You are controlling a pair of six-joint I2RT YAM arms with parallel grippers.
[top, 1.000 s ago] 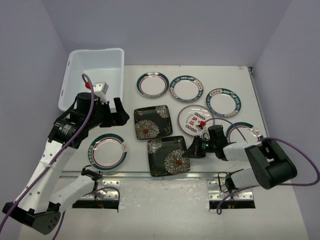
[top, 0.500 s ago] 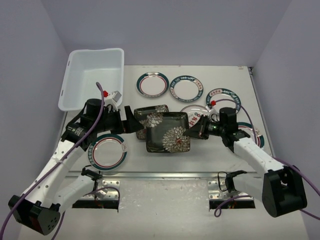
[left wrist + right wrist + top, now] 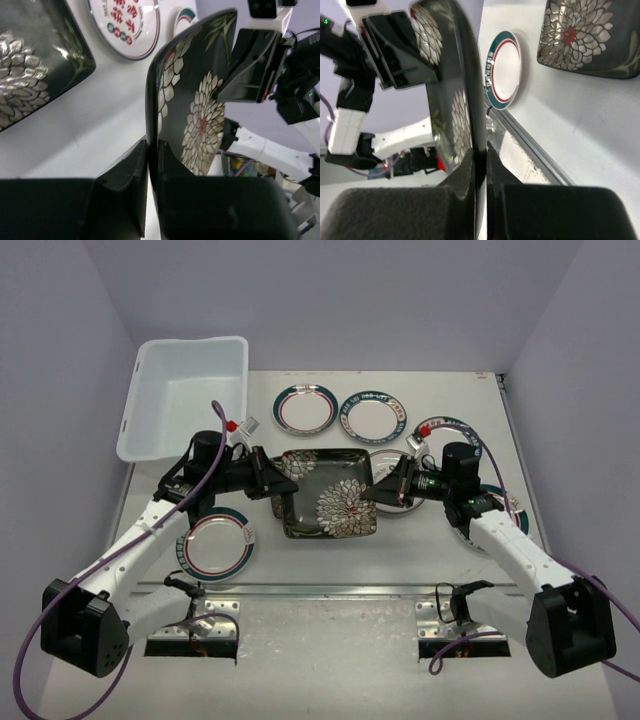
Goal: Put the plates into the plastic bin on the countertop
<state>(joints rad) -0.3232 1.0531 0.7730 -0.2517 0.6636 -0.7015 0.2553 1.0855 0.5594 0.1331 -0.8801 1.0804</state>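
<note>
Judging from the biggest thing down, the countertop (image 3: pixel 450 390) carries almost everything, while the plastic bin (image 3: pixel 190 342) at its far left corner holds nothing. So I reckon no plate has been delivered yet and all eight are left to do.

One square black plate (image 3: pixel 330 502) is raised off the surface near the middle of the table, hanging between my two arms. The second square plate (image 3: pixel 30 65) lies flat just beside and partly beneath it. The round plates (image 3: pixel 305 407) sit on the countertop outside the bin: one teal-rimmed plate (image 3: pixel 215 543) by my left arm, two beyond the lifted plate, and the others partly hidden near my right arm.

My left pincer (image 3: pixel 272 485) is clenched on the lifted plate's left edge, and the wrist view shows the rim pinched between the fingers. My right pincer (image 3: pixel 375 492) grips the opposite edge just as tightly. This looks to me like a handover: the right should let go, and the left can then carry the plate to the bin.
</note>
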